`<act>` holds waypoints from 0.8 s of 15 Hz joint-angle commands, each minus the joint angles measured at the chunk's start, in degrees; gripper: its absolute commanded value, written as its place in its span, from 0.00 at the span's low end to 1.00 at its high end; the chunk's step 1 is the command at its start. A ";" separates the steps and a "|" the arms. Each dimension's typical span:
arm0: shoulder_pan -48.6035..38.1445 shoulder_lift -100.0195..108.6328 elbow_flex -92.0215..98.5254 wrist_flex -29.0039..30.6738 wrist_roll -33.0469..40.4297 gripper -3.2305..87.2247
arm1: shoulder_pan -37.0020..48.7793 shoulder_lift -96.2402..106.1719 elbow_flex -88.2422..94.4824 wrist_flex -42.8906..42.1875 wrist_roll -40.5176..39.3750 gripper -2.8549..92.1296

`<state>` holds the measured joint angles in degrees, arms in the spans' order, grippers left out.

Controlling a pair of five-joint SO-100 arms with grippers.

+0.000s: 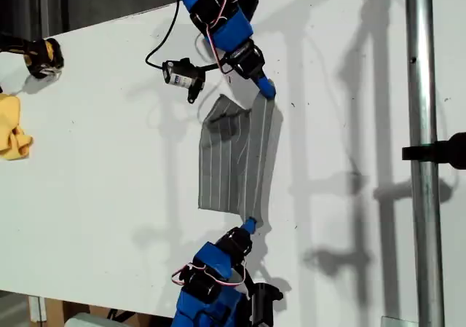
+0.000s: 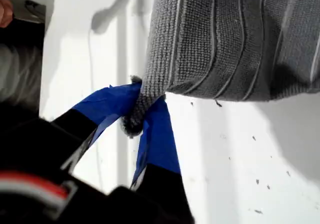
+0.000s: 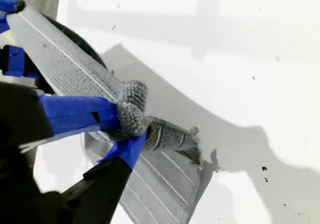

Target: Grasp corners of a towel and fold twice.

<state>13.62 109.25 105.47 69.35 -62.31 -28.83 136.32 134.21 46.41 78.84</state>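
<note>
The first hand (image 2: 143, 110) is pinched tight on one of the corners (image 2: 133, 118) of the towel (image 1: 231, 159); the second hand (image 3: 131, 123) is clamped just as firmly on another, the cloth bunched into a knob between its blue tips. In the exterior view the towel lies near the middle of the bench (image 1: 102, 174), the first hand at its 6 o'clock end and the second at its 12 o'clock end, with the edge toward 3 o'clock raised between them.

I'd judge the cloth light, limp and a bit grippy; it sags and wrinkles and holds no shape of its own. The corners look the right place to hold, since a pinch further in would drag several layers along.

The exterior view gives the whole outline and a rumpled flap near the 12 o'clock end. Only the wrist views prove each grip; the second wrist view also shows the taut strip running off to the other hand's tips.
</note>
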 commanded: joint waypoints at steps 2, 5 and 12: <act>-8.09 2.20 1.93 -1.05 4.92 0.02 | 9.23 6.33 0.00 8.44 -3.34 0.03; -20.30 2.11 2.72 -1.85 13.62 0.02 | 23.99 21.45 2.55 20.04 -10.46 0.03; -37.62 -2.37 0.62 -9.76 27.25 0.02 | 49.92 32.52 4.57 30.41 -24.35 0.03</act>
<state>-21.09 107.14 107.31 61.70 -36.21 16.00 168.93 139.75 76.73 56.78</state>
